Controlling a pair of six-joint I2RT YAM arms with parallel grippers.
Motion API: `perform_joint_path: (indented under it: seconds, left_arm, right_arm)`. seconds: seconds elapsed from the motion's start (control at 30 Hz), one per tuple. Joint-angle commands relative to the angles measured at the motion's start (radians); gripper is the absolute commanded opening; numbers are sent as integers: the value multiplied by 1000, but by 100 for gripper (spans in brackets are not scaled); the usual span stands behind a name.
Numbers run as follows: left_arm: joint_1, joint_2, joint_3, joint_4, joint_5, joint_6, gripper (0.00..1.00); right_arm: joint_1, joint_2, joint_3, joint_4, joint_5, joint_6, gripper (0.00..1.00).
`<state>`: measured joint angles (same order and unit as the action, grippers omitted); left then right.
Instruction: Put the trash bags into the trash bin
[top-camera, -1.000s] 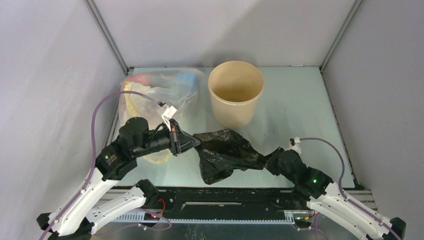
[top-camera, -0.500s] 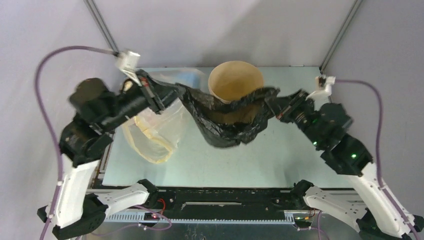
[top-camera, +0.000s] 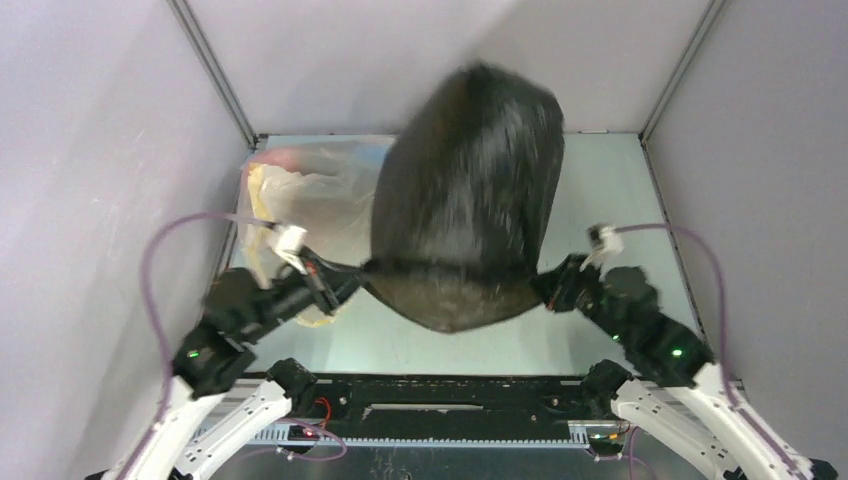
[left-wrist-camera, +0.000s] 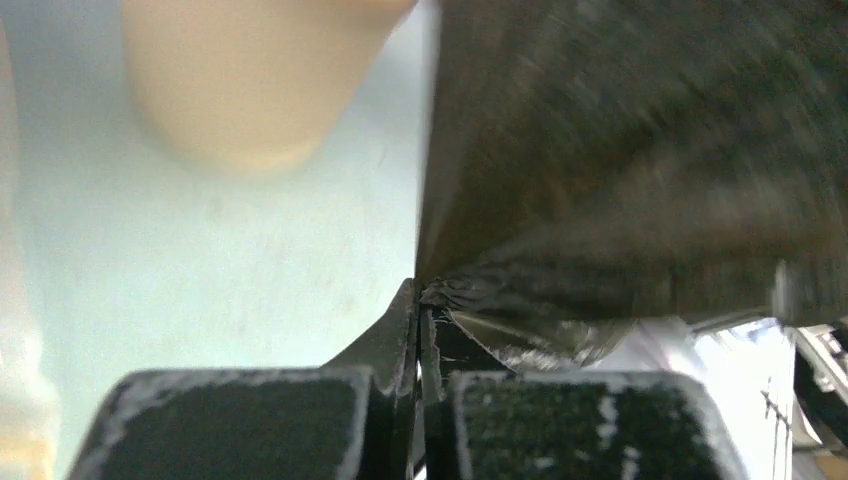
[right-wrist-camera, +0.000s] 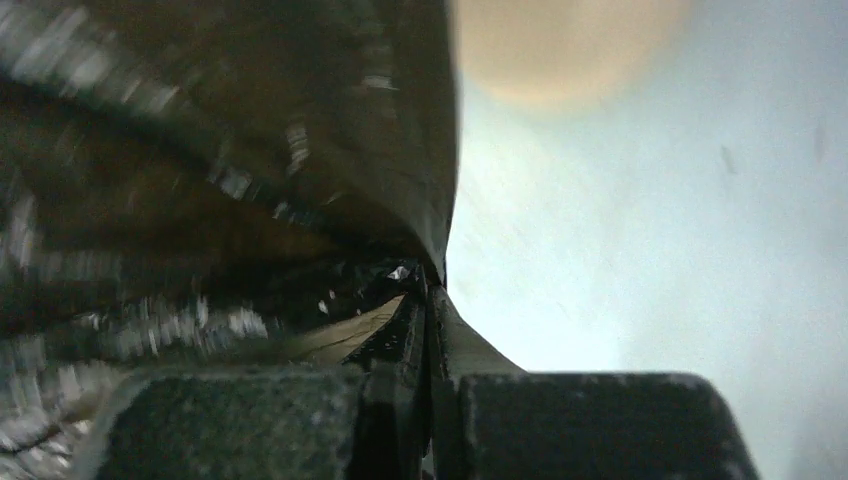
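One glossy black trash bag (top-camera: 465, 190) hangs stretched between the two grippers, its blurred body ballooning up ahead of their fingertips. It hides the tan trash bin (left-wrist-camera: 250, 80) from above, though both wrist views show the bin farther ahead. The left gripper (left-wrist-camera: 418, 300) and right gripper (right-wrist-camera: 425, 290) each clamp an opposite edge of the bag, jaws pressed together over the thin plastic, and a translucent clear bag (top-camera: 300, 190) lies just outside the left gripper on the pale table (top-camera: 610, 200).

We log left arm (top-camera: 225, 335) and right arm (top-camera: 650, 335): white lower links, black upper joints. Purple cable (top-camera: 150, 270) on each, white plug (top-camera: 290, 240). Green lights (top-camera: 192, 354). Fingers (left-wrist-camera: 260, 425) black, scuffed white.
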<state>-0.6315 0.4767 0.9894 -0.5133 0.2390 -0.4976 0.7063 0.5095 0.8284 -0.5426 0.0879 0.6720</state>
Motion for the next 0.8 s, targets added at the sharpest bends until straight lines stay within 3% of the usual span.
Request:
perform_joint_path:
  seconds: [0.0, 0.1, 0.2, 0.57, 0.67, 0.77]
  left_arm:
    - [4, -77, -347, -1, -20, -127, 0]
    - [5, -87, -391, 20, 33, -157, 0]
    - [5, -65, -271, 2, 43, -139, 0]
    - [5, 221, 642, -172, 133, -46, 0]
    - [5, 203, 667, -162, 158, -47, 0]
    - [4, 120, 480, -135, 179, -55, 0]
  right_arm:
    - [1, -148, -258, -113, 24, 116, 0]
    - [1, -216, -284, -116, 23, 127, 0]
    - [-1, -225, -202, -86, 19, 99, 0]
    - [1, 88, 503, -61, -132, -84, 0]
    - [1, 75, 515, -66, -161, -101, 0]
    - [1, 39, 410, -135, -153, -94, 0]
